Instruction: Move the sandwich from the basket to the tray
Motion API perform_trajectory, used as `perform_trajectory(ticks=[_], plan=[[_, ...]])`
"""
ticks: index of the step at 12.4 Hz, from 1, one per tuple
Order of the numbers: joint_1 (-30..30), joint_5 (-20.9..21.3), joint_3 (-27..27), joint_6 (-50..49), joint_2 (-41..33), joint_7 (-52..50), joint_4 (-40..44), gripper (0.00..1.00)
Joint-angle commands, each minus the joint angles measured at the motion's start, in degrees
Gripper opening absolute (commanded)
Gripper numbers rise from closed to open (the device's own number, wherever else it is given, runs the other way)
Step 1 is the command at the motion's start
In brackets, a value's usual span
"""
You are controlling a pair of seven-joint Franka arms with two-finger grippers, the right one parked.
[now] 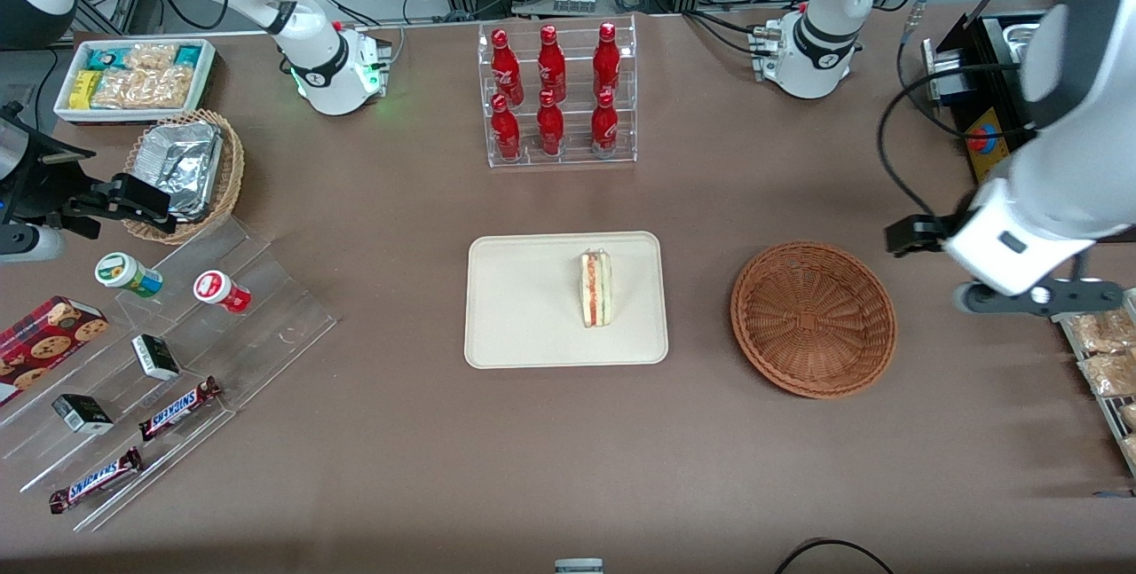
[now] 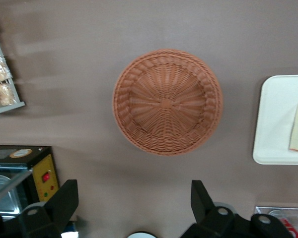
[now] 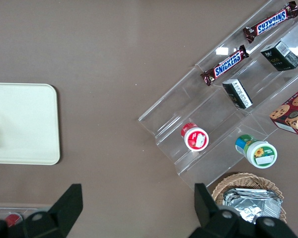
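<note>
Cream-white tray (image 1: 524,308) at frame centre already holds the sandwich (image 1: 595,288); the basket (image 1: 813,318) sits empty. Our gripper (image 2: 134,201), jaws apart and empty, should just retreat upward cleanly.

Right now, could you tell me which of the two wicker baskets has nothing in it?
The reddish-brown shallow basket beside the tray, with the open gripper above the table near it. The deeper tan basket holds foil packets.
</note>
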Motion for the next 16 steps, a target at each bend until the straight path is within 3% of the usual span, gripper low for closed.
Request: perform_trajectory(ticks=[1, 4, 7, 16], plan=[[-0.68, -1.58, 3.89, 0.52, -3.67, 4.03, -1.51, 1.0], [-0.68, -3.25, 5.3, -0.61, -7.44, 3.43, -2.38, 1.0], [-0.77, -7.46, 6.96, -0.62, -15.43, -1.48, -10.7, 1.0], [-0.77, -7.82, 7.15, 7.91, -27.67, -5.01, -29.18, 1.0]])
